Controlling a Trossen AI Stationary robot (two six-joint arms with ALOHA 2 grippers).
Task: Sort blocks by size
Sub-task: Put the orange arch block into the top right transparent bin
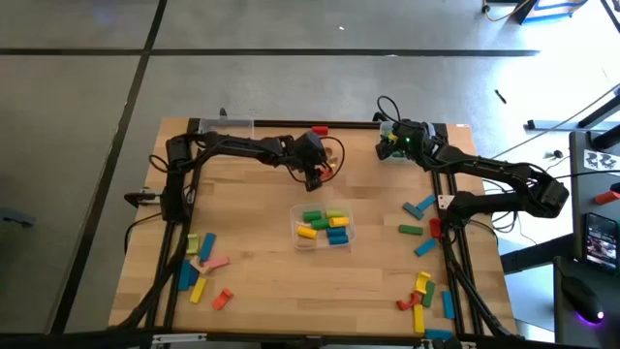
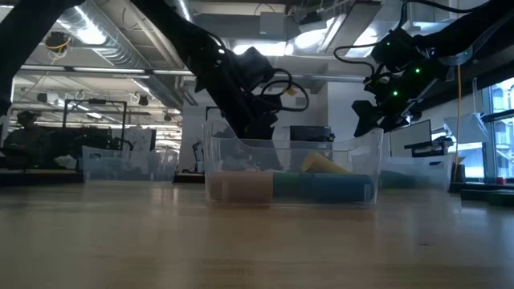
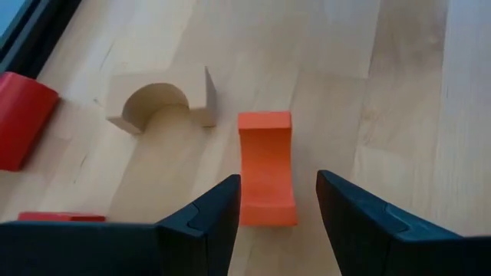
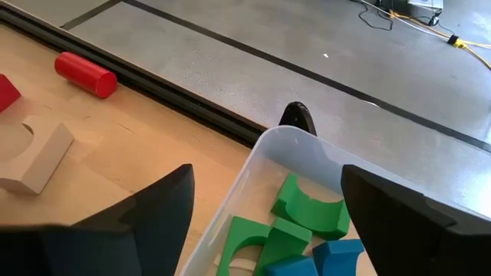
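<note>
While the near-left corner of the table [image 1: 262, 291] holds a loose scatter of blocks [image 1: 199, 262] in yellow, blue, pink, green and orange, nothing there is being touched. Further in and toward the far edge, the left gripper [image 3: 278, 201] hangs over an orange arch block [image 3: 266, 167], its fingers spread, one on each side of the piece and not yet closed on it. A bare wooden arch [image 3: 161, 103] lies just beside the orange one, and a red block [image 3: 23, 115] rests further off. At the middle, a clear bin [image 1: 325, 228] already holds green, yellow and blue pieces. On the right, the right gripper [image 4: 265, 211] hovers with fingers fully apart and empty above a second clear bin [image 4: 284, 149] at the far edge, where green arches [image 4: 311, 207] and a blue piece lie; a red cylinder [image 4: 84, 74] sits near the table's rim. More blocks [image 1: 421, 296] wait on the near right.

I'd worry about the orange arch: its curved, narrow waist could let it twist or squirt out if the fingers close off-centre, and a sideways nudge would knock the wooden arch next to it.
</note>
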